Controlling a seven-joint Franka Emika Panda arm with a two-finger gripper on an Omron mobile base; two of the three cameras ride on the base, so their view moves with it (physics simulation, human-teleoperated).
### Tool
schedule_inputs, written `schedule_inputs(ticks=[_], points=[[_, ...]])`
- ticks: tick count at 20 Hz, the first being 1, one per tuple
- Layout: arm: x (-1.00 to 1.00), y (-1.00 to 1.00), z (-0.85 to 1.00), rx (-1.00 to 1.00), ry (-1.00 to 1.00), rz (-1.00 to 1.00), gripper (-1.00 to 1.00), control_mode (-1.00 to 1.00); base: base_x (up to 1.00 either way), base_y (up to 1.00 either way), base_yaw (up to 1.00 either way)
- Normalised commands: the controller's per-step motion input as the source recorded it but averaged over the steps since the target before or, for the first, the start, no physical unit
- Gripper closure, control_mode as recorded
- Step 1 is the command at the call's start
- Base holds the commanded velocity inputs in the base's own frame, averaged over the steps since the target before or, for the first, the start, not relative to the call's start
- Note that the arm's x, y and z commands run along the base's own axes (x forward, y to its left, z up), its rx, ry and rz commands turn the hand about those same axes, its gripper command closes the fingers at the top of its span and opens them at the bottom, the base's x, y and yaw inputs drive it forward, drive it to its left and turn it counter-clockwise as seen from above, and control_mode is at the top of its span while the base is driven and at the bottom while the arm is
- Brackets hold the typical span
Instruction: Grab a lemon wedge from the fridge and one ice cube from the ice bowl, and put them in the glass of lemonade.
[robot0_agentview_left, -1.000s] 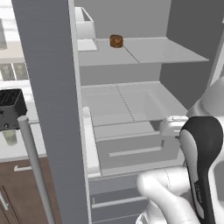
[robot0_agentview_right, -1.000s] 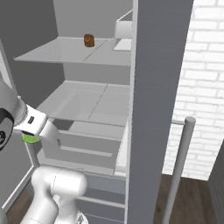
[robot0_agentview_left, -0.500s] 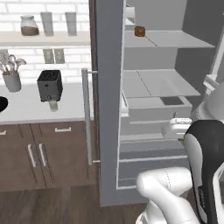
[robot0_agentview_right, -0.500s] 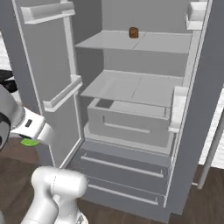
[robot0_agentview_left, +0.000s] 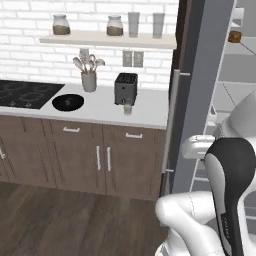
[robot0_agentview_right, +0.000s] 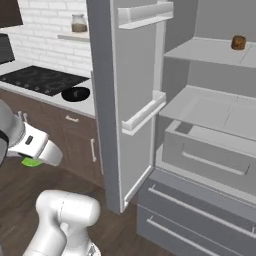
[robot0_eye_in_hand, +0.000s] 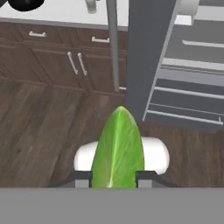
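Note:
My gripper (robot0_eye_in_hand: 113, 180) is shut on the lemon wedge (robot0_eye_in_hand: 118, 148), a pointed yellowish-green slice that stands up between the two fingertips (robot0_eye_in_hand: 81, 179). In the right base view the hand hangs low at the far left, out in front of the fridge, with the wedge (robot0_agentview_right: 31, 162) showing green beneath it. The fridge (robot0_agentview_right: 200, 115) stands open, its door (robot0_agentview_left: 200, 90) swung out. On the counter the ice bowl (robot0_agentview_left: 68, 102) lies beside the stove top, and the glass of lemonade (robot0_agentview_left: 128, 108) stands in front of the toaster (robot0_agentview_left: 126, 88). The ice cube is too small to make out.
A small brown item (robot0_agentview_right: 238, 42) sits on the upper fridge shelf. The open door and its long handle (robot0_eye_in_hand: 113, 43) stand between my hand and the counter (robot0_agentview_left: 145, 107). A utensil holder (robot0_agentview_left: 89, 80) and the black stove top (robot0_agentview_left: 25, 93) are on the left. Wooden floor lies below.
Both base views have swung left from the fridge interior toward the counter, so the camera moved. The arm is back out of the fridge, and the grip on the wedge tightened slightly.

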Motion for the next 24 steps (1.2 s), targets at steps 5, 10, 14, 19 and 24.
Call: schedule_inputs(ticks=[5,10,14,19,24], points=[[0.0,0.0,0.0,0.0,0.0,0.0,1.0,1.0,0.85,0.92,-0.13],[0.0,0.0,0.0,0.0,0.0,0.0,1.0,1.0,1.0,0.56,-0.14],[0.0,0.0,0.0,0.0,0.0,0.0,1.0,1.0,1.0,0.12,0.04],[0.0,0.0,0.0,0.0,0.0,0.0,1.0,1.0,0.47,0.09,0.0],[0.0,0.0,0.0,0.0,0.0,0.0,1.0,1.0,-0.08,0.82,-0.29]])
